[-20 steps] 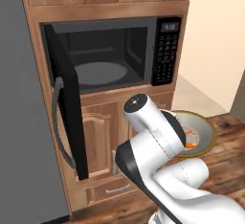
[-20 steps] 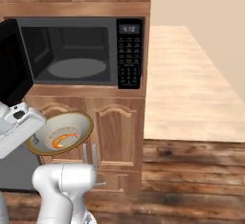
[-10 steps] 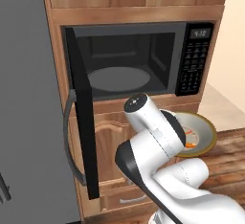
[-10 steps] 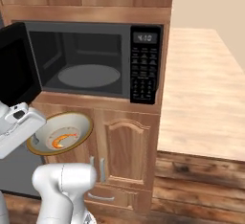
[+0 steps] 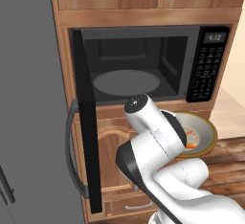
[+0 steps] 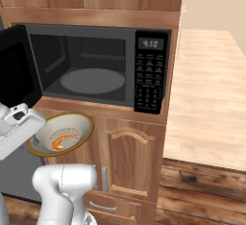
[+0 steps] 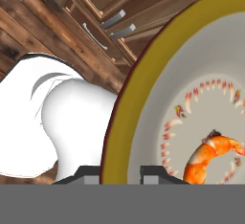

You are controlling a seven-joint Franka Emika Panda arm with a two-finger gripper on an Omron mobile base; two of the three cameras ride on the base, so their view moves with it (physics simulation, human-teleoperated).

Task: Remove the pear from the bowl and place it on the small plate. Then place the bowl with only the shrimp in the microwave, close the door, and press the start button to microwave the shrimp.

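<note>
Gripper [image 7: 119, 174] pinched on bowl [image 6: 72, 123] rim, shrimp [image 6: 59, 143] alone aboard; microwave [image 6: 96, 65] at twelve o'clock, door [image 5: 86, 122] open, loading pending.

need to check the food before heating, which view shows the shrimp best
The hand view: the shrimp lies large and close inside the bowl. The right base view shows it small but whole; in the left base view the arm hides most of it.

Microwave [image 6: 96, 70] display [image 6: 151, 43] reads 4:10; keypad labels illegible.
</note>
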